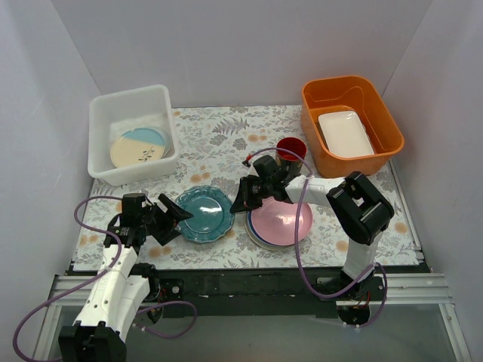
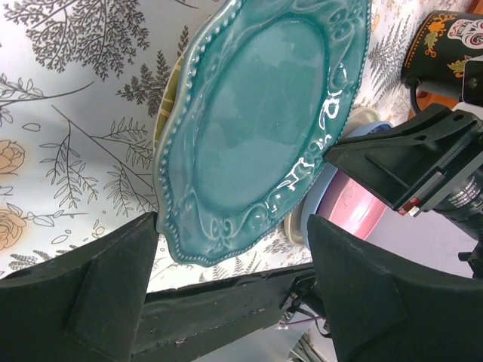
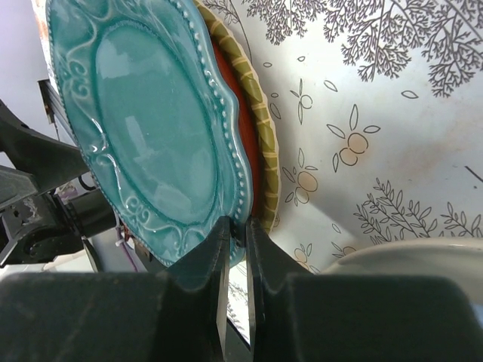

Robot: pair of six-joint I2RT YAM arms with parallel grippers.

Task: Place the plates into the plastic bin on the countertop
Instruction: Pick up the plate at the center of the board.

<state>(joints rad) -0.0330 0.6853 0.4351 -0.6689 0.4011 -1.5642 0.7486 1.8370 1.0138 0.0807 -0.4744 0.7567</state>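
Note:
A teal plate (image 1: 205, 213) with a beaded rim lies on top of a red plate (image 3: 243, 143) and a straw-yellow plate (image 3: 260, 121) on the countertop (image 1: 226, 143). My right gripper (image 1: 240, 200) is shut on the teal plate's right rim (image 3: 235, 230) and tilts that edge up. My left gripper (image 1: 175, 219) is open at the plate's left edge; in the left wrist view (image 2: 232, 226) its jaws straddle the teal plate (image 2: 264, 128). A stack topped by a pink plate (image 1: 281, 219) sits to the right. The plastic bin (image 1: 106, 121) holds a cream and light blue plate (image 1: 139, 147).
A dark red mug (image 1: 290, 148) stands just behind my right gripper. An orange tub (image 1: 385, 113) with a white rectangular dish (image 1: 346, 133) is at the back right. White walls close in on both sides and the back.

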